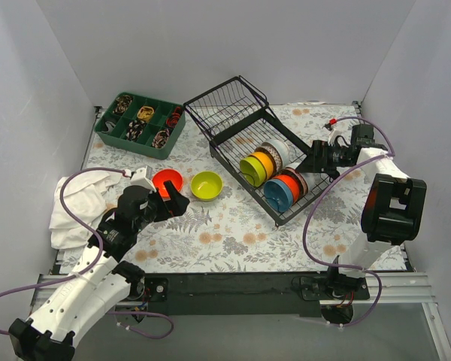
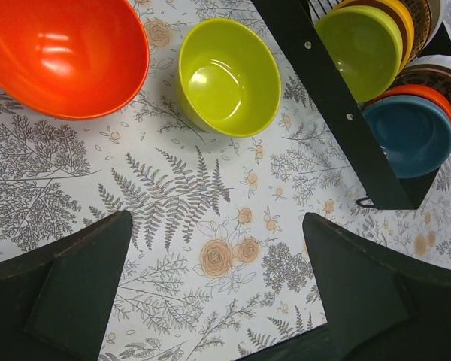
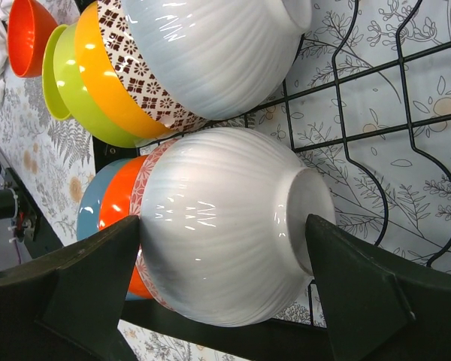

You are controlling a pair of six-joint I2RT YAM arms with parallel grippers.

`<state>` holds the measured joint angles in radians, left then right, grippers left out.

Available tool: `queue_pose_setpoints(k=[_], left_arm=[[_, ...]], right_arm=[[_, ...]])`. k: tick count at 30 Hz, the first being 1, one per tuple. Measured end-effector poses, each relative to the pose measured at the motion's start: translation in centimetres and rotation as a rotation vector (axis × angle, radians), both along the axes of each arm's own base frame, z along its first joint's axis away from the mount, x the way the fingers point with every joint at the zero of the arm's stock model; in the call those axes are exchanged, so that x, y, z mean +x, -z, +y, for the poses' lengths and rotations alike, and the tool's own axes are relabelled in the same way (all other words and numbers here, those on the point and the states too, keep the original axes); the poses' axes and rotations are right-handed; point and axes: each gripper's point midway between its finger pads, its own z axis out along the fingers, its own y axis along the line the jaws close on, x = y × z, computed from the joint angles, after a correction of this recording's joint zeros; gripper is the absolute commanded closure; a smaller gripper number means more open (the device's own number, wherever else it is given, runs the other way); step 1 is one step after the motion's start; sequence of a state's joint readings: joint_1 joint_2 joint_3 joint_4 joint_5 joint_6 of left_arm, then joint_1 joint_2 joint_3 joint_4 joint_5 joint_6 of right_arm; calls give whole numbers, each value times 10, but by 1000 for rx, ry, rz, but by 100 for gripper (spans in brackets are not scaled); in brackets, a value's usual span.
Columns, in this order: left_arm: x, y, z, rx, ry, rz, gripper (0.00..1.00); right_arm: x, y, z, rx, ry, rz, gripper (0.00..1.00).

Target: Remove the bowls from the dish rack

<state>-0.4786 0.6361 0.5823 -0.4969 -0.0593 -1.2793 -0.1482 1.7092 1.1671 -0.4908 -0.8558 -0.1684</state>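
Observation:
The black wire dish rack (image 1: 233, 120) sits at the table's centre and holds two rows of bowls on edge. The back row is green (image 1: 251, 170), yellow and white; the front row is blue (image 1: 276, 195), orange and white. My right gripper (image 1: 307, 165) is open at the rack's right side. Its fingers straddle the front row's white ribbed bowl (image 3: 218, 218), one at the rim and one at the foot. My left gripper (image 1: 177, 203) is open and empty above the table. It is just near of an orange bowl (image 1: 167, 180) and a lime bowl (image 1: 207, 185) standing on the table.
A green compartment tray (image 1: 107, 134) with small items stands at the back left. A white cloth (image 1: 75, 199) lies at the left edge. White walls close in three sides. The rack's black frame (image 2: 338, 98) runs near the left gripper's right side.

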Motion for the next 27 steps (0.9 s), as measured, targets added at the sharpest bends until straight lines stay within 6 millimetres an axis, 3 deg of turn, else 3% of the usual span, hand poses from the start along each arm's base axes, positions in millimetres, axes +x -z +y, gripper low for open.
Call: queue_pose_setpoints(k=[12, 18, 27], left_arm=[[0, 1, -3, -3, 19, 6, 2], [0, 1, -4, -4, 20, 5, 2], [-1, 0, -5, -8, 28, 3, 2]], right_arm=[[0, 0, 4, -58, 2, -11, 7], [2, -1, 5, -78, 0, -27, 25], [4, -5, 7, -130, 11, -56, 66]])
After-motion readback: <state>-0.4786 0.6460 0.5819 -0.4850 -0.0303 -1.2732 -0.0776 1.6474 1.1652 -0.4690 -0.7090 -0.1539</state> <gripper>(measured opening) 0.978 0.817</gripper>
